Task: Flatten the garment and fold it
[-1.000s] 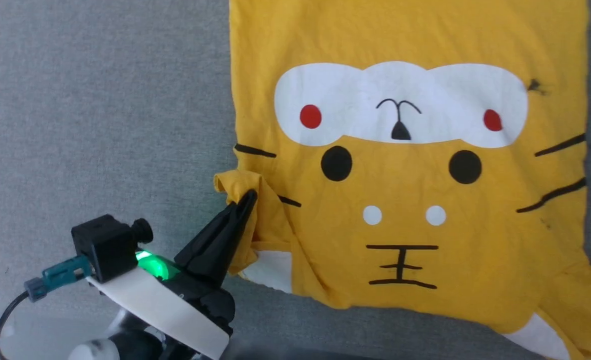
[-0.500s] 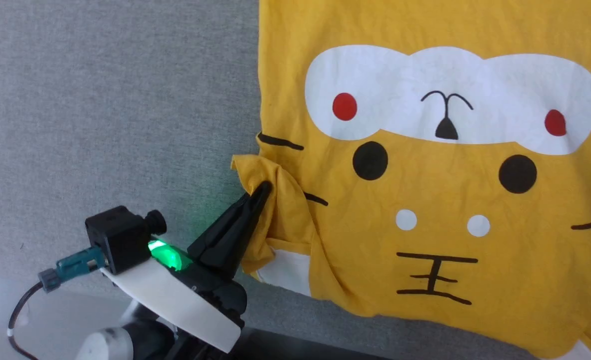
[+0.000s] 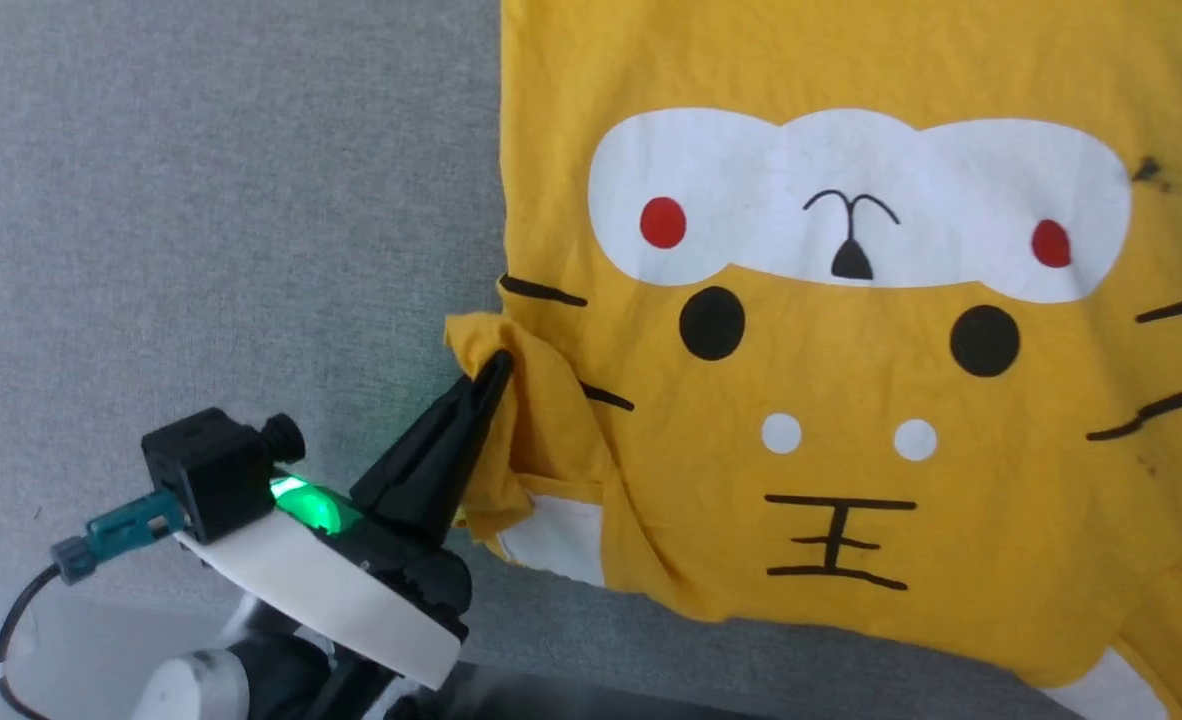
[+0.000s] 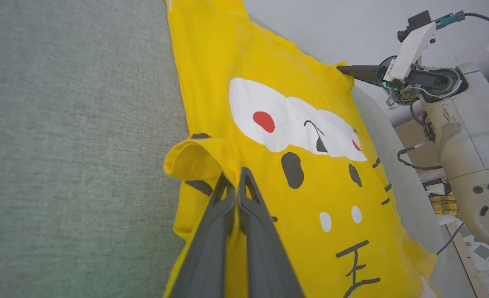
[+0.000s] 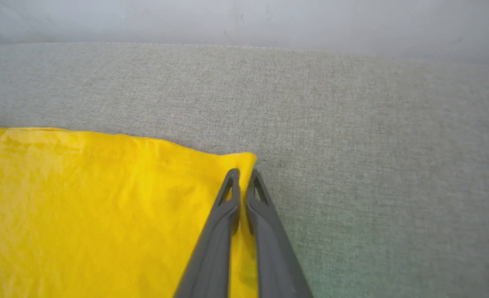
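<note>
Yellow cotton, the garment is spread print-up across a grey woven surface, with its nearest edge lying close to the surface's near edge. A bunched fold on its left side is pinched between the closed fingers of the left gripper, and a small loop of cloth is raised above the tips. A plain stitched corner is clamped by the right gripper, whose fingers are pressed together, not far from another edge of the surface. A cartoon animal face is printed on the cloth: a white patch with two red dots, round black eyes, black whisker strokes and two small white spots. Fine creases are seen throughout.
</note>
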Tool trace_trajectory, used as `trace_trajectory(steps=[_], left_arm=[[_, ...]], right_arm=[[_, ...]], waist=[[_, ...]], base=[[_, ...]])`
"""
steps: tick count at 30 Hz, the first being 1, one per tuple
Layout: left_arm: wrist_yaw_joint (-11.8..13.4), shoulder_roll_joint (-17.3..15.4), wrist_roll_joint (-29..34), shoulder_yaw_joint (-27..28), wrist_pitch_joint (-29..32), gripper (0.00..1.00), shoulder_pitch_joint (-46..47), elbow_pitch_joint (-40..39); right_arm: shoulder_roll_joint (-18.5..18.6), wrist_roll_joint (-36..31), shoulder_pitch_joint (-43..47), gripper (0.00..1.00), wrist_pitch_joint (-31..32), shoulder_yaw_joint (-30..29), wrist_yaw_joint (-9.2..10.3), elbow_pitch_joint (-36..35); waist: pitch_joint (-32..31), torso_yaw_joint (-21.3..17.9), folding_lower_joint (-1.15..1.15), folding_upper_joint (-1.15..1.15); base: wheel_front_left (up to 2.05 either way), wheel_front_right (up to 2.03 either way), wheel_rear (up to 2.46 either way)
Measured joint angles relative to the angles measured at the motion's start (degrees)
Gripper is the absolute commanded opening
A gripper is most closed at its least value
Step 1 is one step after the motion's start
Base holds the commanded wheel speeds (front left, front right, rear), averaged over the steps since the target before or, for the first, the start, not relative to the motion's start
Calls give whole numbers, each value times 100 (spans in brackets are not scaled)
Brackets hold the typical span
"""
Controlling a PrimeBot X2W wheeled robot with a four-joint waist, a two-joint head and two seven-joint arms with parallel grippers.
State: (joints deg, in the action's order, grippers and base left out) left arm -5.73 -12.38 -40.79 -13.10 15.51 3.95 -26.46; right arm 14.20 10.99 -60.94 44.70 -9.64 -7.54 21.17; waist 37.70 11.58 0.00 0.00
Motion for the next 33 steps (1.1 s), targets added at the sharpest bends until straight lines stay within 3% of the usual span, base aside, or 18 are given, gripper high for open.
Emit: trace_trajectory(steps=[9,18,29,33], left_arm=[[222,-183,30,258,43,0,-101,65],[337,-264,54,343,138,0,-455,65],[478,-305,-10,353,215,0,-892,44],[483,-344,-52,344,222,0,-1010,-11]], right_arm=[[205,611,779,0,-285,-69,0,-285],[321,1200,2552,0,-301,-668,0,-1061],[-216,1768,4711,0,387,-1538,0,-2165],[-547,1994,5757,0,902,-2053,0,-2781]], waist=[[-560,-386,0,0],[-1094,-959,-1,0],[-1775,-1488,-1,0],[-2044,-1651,-2,0]], base=[[0,0,0],[0,0,0],[0,0,0],[0,0,0]])
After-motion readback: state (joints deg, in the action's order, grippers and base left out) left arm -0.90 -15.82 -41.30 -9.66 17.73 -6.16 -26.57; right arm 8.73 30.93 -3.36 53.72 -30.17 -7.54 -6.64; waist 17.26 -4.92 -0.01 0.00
